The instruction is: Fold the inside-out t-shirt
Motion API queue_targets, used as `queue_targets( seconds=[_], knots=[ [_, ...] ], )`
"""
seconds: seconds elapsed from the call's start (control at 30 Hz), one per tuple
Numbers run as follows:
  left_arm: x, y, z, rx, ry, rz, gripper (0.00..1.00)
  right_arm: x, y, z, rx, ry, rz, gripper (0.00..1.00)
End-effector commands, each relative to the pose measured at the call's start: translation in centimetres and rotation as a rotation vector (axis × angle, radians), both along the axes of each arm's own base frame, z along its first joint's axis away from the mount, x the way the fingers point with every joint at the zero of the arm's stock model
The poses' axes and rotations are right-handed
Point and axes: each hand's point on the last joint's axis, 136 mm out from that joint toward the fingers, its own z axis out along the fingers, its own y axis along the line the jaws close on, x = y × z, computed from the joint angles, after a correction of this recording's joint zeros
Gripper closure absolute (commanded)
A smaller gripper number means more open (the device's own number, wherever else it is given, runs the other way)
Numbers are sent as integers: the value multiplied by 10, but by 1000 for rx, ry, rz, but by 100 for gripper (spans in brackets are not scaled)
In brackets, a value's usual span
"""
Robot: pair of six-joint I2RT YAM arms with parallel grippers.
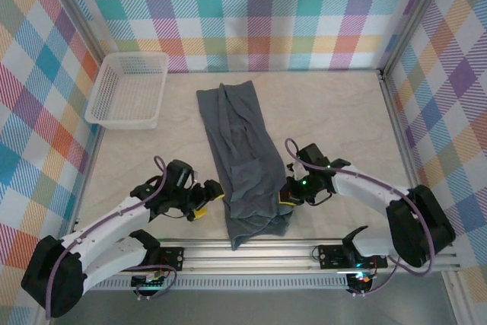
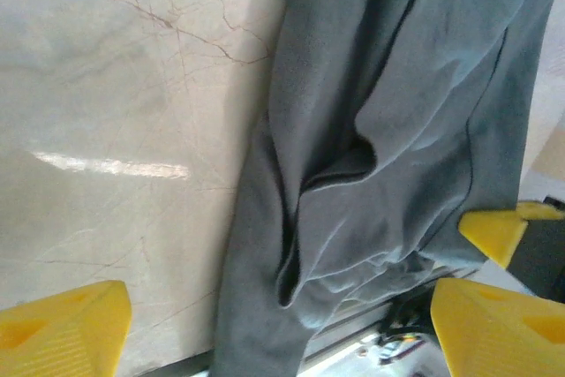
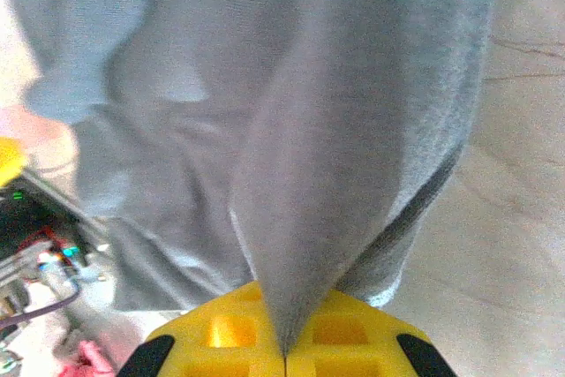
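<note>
The inside-out t-shirt (image 1: 240, 156) lies as a long, narrow, dark grey strip down the middle of the table, its near end bunched at the front rail. My left gripper (image 1: 210, 199) stands open just left of the shirt's near end; in the left wrist view its yellow fingers (image 2: 62, 333) straddle the grey cloth (image 2: 380, 130) with nothing pinched. My right gripper (image 1: 288, 194) is at the shirt's right edge. In the right wrist view its yellow fingers (image 3: 229, 333) are shut on a raised fold of the t-shirt (image 3: 318, 183).
A white lattice basket (image 1: 128, 90) stands at the back left of the table. Checked walls (image 1: 259, 5) close in three sides. An aluminium rail (image 1: 251, 253) runs along the front edge between the arm bases.
</note>
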Motion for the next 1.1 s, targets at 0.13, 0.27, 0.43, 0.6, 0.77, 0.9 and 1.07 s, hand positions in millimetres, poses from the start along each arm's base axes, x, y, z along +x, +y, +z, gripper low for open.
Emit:
queue_targets(
  seconds=[0.13,0.27,0.43,0.6,0.77,0.9,1.07],
  knots=[
    [11,-54,6,-107,-3,-100,15,-2,14,9,98,55,-17,96],
    [10,-63,-5,-94,28,-134,24,-1,13,5,85,59,-24,96],
    [6,-66,-26,-54,111,-173,38,0,8,-5,44,56,-48,97],
    [-1,-54,-34,34,152,-193,38,0,6,-5,36,59,-61,97],
    [-9,-30,-28,128,142,-178,32,1,5,-7,28,60,-65,97],
    [-12,-35,-29,87,148,-188,38,1,6,-10,22,72,-57,97],
    [-9,-66,-29,6,138,-267,48,0,5,-13,12,83,-57,98]
  ],
)
